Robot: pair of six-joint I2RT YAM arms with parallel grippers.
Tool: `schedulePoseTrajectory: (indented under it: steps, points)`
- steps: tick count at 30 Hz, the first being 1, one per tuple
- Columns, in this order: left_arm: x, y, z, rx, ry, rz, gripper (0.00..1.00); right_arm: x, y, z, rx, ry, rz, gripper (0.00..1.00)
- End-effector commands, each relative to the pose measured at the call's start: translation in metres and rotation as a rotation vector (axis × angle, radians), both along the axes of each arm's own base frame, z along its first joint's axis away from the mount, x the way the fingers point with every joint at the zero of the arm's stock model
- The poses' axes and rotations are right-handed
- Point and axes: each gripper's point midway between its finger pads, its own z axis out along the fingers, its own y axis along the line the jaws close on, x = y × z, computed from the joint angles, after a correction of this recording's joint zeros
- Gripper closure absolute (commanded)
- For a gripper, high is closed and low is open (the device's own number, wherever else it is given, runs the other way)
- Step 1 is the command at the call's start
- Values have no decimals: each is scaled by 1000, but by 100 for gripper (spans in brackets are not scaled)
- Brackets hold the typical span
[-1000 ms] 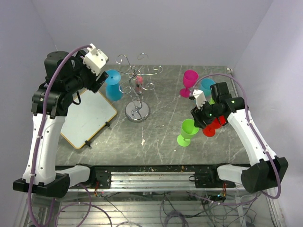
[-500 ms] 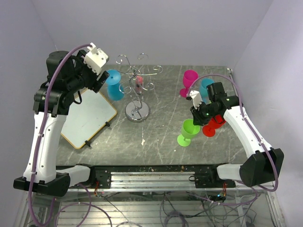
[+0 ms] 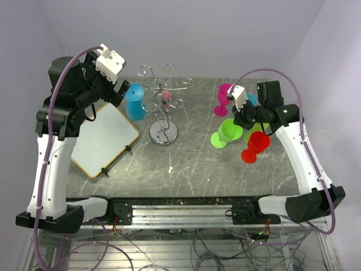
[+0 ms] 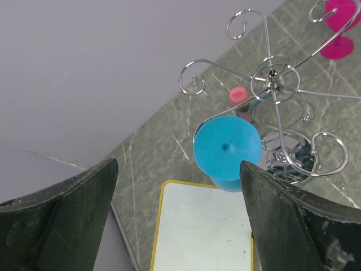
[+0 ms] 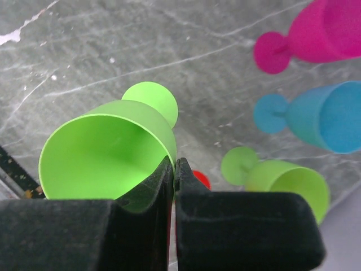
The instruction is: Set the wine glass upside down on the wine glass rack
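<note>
The silver wine glass rack (image 3: 164, 108) (image 4: 274, 79) stands at the back middle of the table. A blue wine glass (image 3: 134, 100) (image 4: 227, 148) hangs upside down on its left arm. My left gripper (image 3: 119, 92) (image 4: 177, 169) is open just left of that glass, not touching it. My right gripper (image 3: 239, 119) (image 5: 174, 164) is shut on the rim of a green wine glass (image 3: 228, 131) (image 5: 101, 152), one finger inside the bowl. The glass is held tilted above the table, its foot pointing left.
A white board with a yellow edge (image 3: 107, 138) (image 4: 203, 231) lies under the left arm. A red glass (image 3: 255, 145), a magenta glass (image 3: 224, 97) (image 5: 321, 34), a blue glass (image 5: 316, 116) and a light green one (image 5: 282, 183) crowd the right side. A pink piece (image 4: 240, 96) sits behind the rack.
My right gripper closed on the green glass's rim and lifted it up and back, tipping it. My left gripper opened wider and drew slightly away from the blue glass.
</note>
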Motion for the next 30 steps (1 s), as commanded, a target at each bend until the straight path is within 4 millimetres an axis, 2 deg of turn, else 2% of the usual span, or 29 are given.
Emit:
schedulePoseTrajectory:
  steps: [1, 7, 14, 19, 24, 27, 30]
  points:
    - [-3, -12, 25, -69, -48, -60, 1, 19, -3, 48, -7, -172, -5, 100]
    - [-7, -30, 39, -126, -48, -149, 0, 36, -3, 115, 15, -334, -26, 100]
    - [6, -38, 54, -254, -55, -139, 3, 65, -6, 193, 79, -529, -126, 100]
    - [14, -47, 62, -384, -27, -145, 8, 80, 10, 242, 224, -603, -143, 100]
    - [27, -59, 61, -489, 18, -161, 12, 91, 19, 297, 382, -718, -176, 100]
    - [33, -71, 63, -545, 44, -182, 13, 91, 31, 321, 485, -747, -149, 100]
    - [40, -88, 65, -594, 79, -211, 15, 95, 44, 334, 569, -744, -115, 100]
